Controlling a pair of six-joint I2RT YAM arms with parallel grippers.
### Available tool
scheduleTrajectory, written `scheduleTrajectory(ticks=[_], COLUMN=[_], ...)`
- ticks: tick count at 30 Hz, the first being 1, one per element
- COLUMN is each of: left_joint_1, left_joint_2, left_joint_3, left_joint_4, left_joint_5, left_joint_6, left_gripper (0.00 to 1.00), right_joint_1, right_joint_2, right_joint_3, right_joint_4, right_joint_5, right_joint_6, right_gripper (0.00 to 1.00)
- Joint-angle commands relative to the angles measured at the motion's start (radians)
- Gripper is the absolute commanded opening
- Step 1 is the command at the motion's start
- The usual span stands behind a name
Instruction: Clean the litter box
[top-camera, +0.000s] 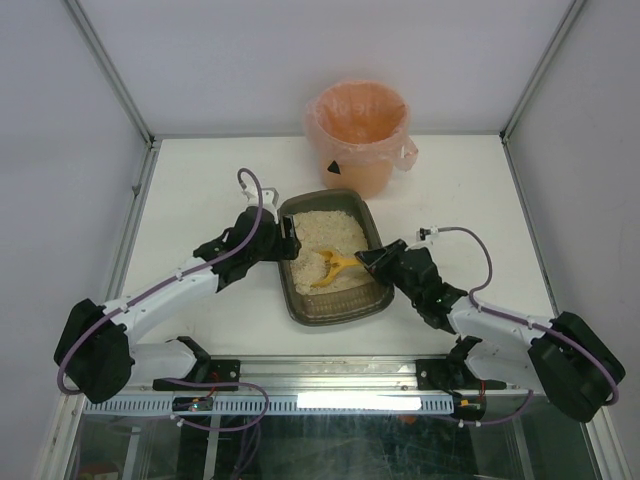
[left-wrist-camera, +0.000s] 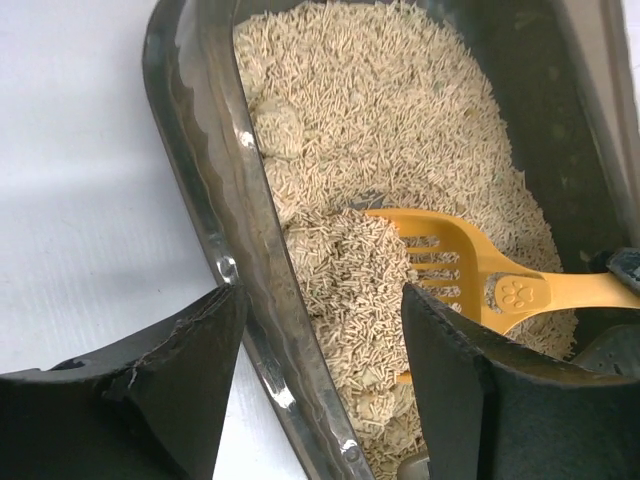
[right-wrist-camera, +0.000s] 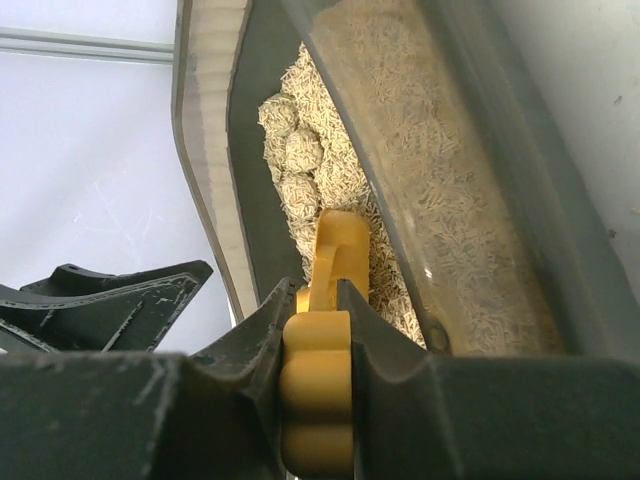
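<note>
Litter box (top-camera: 331, 306) sits mid-frame on bench (top-camera: 200, 190), below bin (top-camera: 357, 130). Left pincer (left-wrist-camera: 320, 300) apart, straddling its left-of-frame wall; best clamp there to steady it. Right pincer (right-wrist-camera: 318, 330) clamped on scoop (left-wrist-camera: 470, 270) handle: lift level, sift slowly, keep clumps (right-wrist-camera: 300, 150).

White table (top-camera: 200, 190), litter box (top-camera: 330, 312) near its middle, pink-lined bin (top-camera: 365, 172) at the far edge

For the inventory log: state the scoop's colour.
The scoop is yellow, paw print on its handle; clearest in left wrist view.
</note>
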Motion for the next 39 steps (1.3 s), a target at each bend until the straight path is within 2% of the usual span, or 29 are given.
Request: scheduleTrajectory(ticks=[1, 11, 17, 21, 25, 29, 32, 35, 39], left_joint_1=[0.015, 0.033, 0.035, 0.036, 0.037, 0.040, 0.039, 0.039, 0.039], left_joint_2=[-0.071, -0.165, -0.192, -0.208, -0.204, -0.200, -0.205, -0.200, -0.204], left_joint_3=[0.048, 0.045, 0.049, 0.049, 0.053, 0.058, 0.053, 0.056, 0.053], left_joint_4=[0.002, -0.001, -0.002, 0.000, 0.005, 0.004, 0.006, 0.004, 0.007], left_joint_5=[-0.044, -0.082, -0.113, -0.132, -0.142, -0.135, -0.137, -0.134, -0.137], left_joint_6=[0.025, 0.048, 0.064, 0.064, 0.068, 0.065, 0.060, 0.066, 0.062], left_gripper=[0.66, 0.71, 0.72, 0.76, 0.77, 0.77, 0.78, 0.78, 0.78], right_joint_1=[-0.026, -0.133, -0.250, -0.328, -0.359, -0.447, -0.452, -0.531, -0.519], right_joint_2=[-0.047, -0.043, -0.089, -0.141, -0.145, -0.163, -0.106, -0.050, 0.042], right_joint_3=[-0.042, -0.166, -0.198, -0.211, -0.202, -0.214, -0.191, -0.231, -0.217], right_joint_4=[0.080, 0.390, 0.427, 0.432, 0.469, 0.460, 0.536, 0.665, 0.827], right_joint_5=[-0.018, -0.176, -0.291, -0.375, -0.446, -0.475, -0.543, -0.577, -0.649], right_joint_6=[0.003, 0.017, -0.005, -0.028, -0.019, 0.025, 0.032, 0.103, 0.136], right_gripper=[0.00, 0.00, 0.00, 0.00, 0.00, 0.00, 0.00, 0.00, 0.00])
